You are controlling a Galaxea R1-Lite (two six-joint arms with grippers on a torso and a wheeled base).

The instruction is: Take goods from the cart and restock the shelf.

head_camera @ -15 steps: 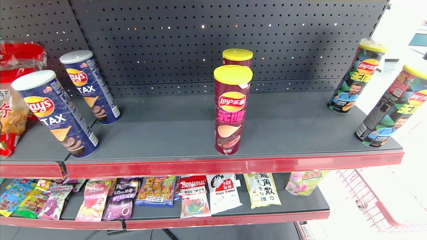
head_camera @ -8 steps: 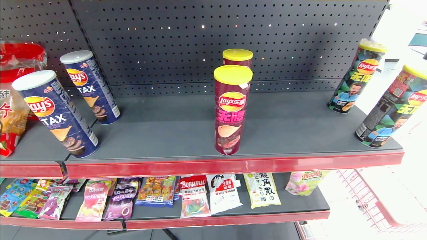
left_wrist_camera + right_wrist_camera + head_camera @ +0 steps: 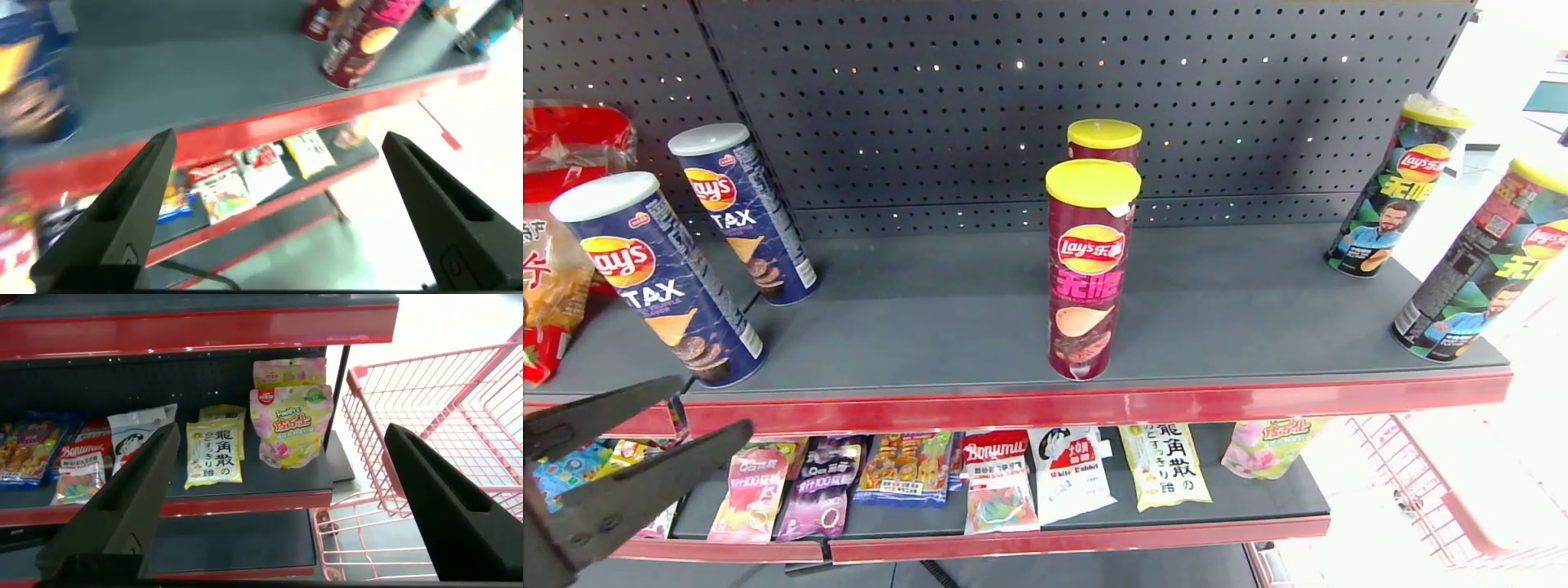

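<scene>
The grey shelf (image 3: 947, 327) with a red front edge carries chip cans. Two maroon cans with yellow lids (image 3: 1090, 269) stand one behind the other at its middle. Two blue cans (image 3: 658, 278) stand at the left and two green-and-black cans (image 3: 1474, 261) at the right end. My left gripper (image 3: 716, 403) is open and holds nothing, low at the left, in front of the shelf's red edge below the front blue can. In the left wrist view the left gripper (image 3: 278, 137) faces the shelf and the maroon cans (image 3: 359, 41). My right gripper (image 3: 282, 429) is open and holds nothing, before the lower shelf beside the pink cart (image 3: 433, 433).
The lower shelf (image 3: 980, 539) holds a row of flat snack bags (image 3: 1070, 474). A pink-and-green pouch (image 3: 288, 425) stands at its right end. Red bagged goods (image 3: 556, 212) crowd the upper shelf's far left. The pink wire cart (image 3: 1429, 490) stands at the lower right.
My left gripper has come up into the head view at the bottom left, open. The cans and bags have not moved.
</scene>
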